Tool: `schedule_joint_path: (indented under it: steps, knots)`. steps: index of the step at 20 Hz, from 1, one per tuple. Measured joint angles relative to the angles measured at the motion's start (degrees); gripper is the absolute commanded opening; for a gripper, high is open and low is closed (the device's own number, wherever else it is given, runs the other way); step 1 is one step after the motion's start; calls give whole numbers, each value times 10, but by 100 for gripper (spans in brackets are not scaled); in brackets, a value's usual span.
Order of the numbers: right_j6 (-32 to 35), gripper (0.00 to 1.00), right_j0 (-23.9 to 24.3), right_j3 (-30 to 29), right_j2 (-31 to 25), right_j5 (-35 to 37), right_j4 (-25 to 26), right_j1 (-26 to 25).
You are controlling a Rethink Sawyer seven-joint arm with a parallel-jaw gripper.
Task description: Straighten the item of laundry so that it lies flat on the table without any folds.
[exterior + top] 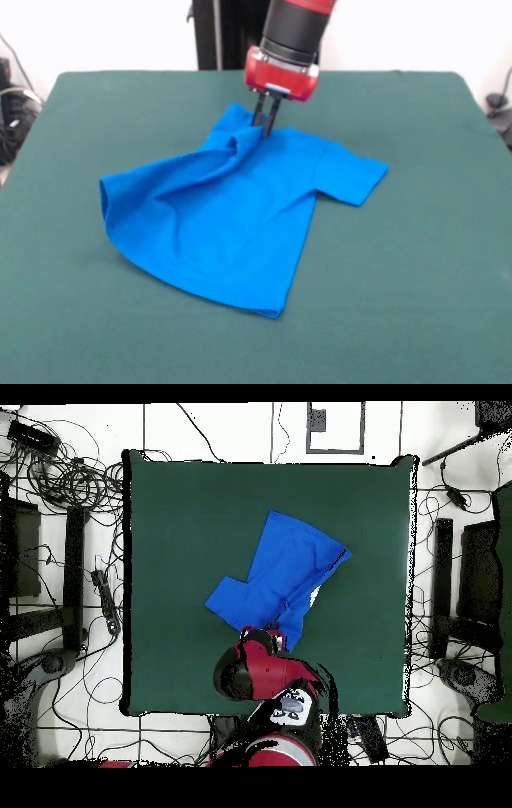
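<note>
The bright blue T-shirt point(232, 216) lies near the middle of the dark green table point(416, 240) with its plain side up. No lettering shows in the front view. One sleeve point(356, 180) spreads out to the right. Creases run from the far edge down to a doubled-over left edge. My gripper point(266, 120) stands upright at the shirt's far edge, its fingers close together and pinching a bunched ridge of cloth. In the overhead view the shirt point(285, 564) lies at a slant on the table point(180, 514), and my red arm point(262, 669) covers the gripper and the shirt's near end.
The black pedestal point(228, 32) stands behind the table's far edge. Cables and dark equipment point(70, 484) lie on the floor all round the table. Wide green cloth lies on every side of the shirt.
</note>
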State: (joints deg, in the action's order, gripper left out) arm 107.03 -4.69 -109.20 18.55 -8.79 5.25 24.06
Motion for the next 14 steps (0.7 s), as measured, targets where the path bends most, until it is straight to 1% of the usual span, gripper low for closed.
schedule_joint_path:
  steps: [4,5,14]
  knots:
    - [0,0,0,0,0,-1,-5,0]
    - [0,100,0,0,0,-5,-5,0]
    - [0,100,1,-2,0,-12,-10,1]
